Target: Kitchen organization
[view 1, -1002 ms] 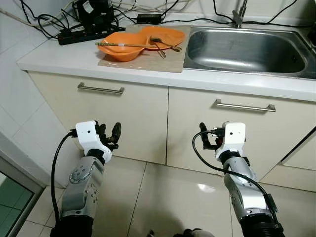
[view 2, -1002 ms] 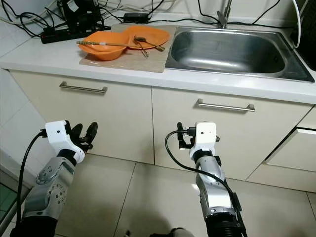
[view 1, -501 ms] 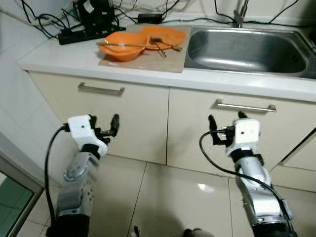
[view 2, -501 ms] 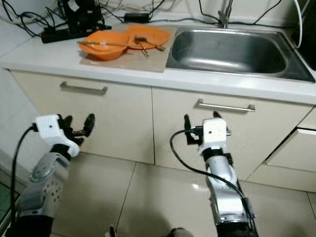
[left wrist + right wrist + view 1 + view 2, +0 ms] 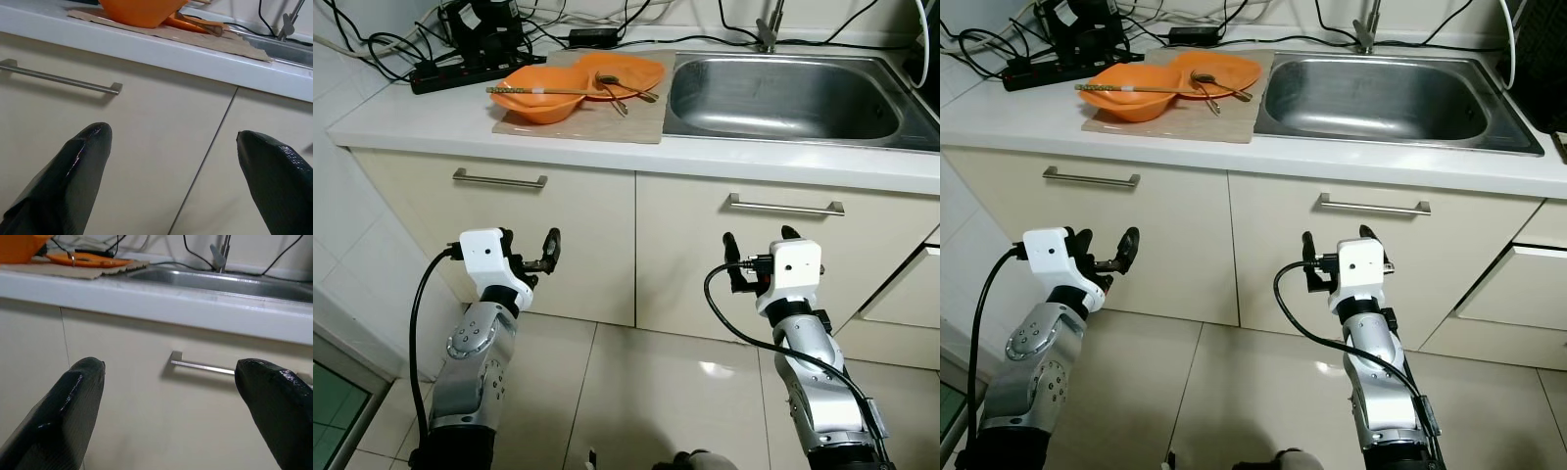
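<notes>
An orange bowl [image 5: 540,100] with chopsticks [image 5: 533,91] across its rim sits on a brown mat [image 5: 597,125] on the white countertop. An orange plate [image 5: 631,70] with a spoon [image 5: 612,84] lies behind it. To the right is the steel sink [image 5: 783,93]. My left gripper [image 5: 530,245] is open, low in front of the left cupboard door. My right gripper [image 5: 757,238] is open too, just below the right door's handle [image 5: 785,207]. Both hold nothing. The wrist views look between spread fingers [image 5: 73,166] [image 5: 68,401] at the cupboard fronts.
A power strip [image 5: 460,73] with tangled black cables and a black device [image 5: 480,18] lie at the counter's back left. The tap [image 5: 766,29] stands behind the sink. The left door has a bar handle [image 5: 499,180]. Tiled wall [image 5: 342,235] is at the left, tiled floor [image 5: 646,392] below.
The camera has shifted, so the counter sits a little further left in view. Both arms swayed slightly in front of the cupboards. Both grippers stay open and empty.
</notes>
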